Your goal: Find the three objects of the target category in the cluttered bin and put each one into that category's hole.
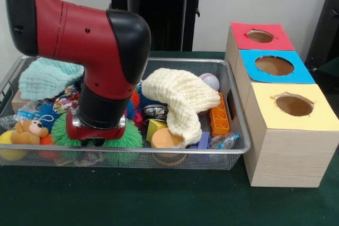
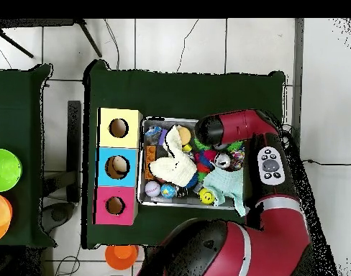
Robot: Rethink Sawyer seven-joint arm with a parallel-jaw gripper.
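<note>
The silver wire-mesh bin [image 1: 235, 149] stands on the green table, full of toys; it also shows in the overhead view [image 2: 142, 164]. One white fabric bundle with coloured patches [image 1: 65, 99] lies at the bin's left, partly behind the arm. No other such bundle shows. My gripper [image 1: 98, 142] is low in the bin's front left, over a green spiky ball [image 1: 123, 137], and the wrist hides most of it. In the overhead view the arm [image 2: 229, 129] covers it. The yellow-surround hole [image 1: 294, 105] tops the nearest wooden box to the right of the bin [image 2: 119, 128].
A cream cloth [image 1: 180, 99] drapes over the bin's middle and a mint cloth [image 1: 47, 78] lies at its back left. A baseball [image 1: 210, 81], an orange block [image 1: 219, 118] and a teddy [image 1: 29, 130] lie among the clutter. The blue-surround hole [image 1: 274, 65] and the red-surround hole [image 1: 260, 36] lie behind the yellow one.
</note>
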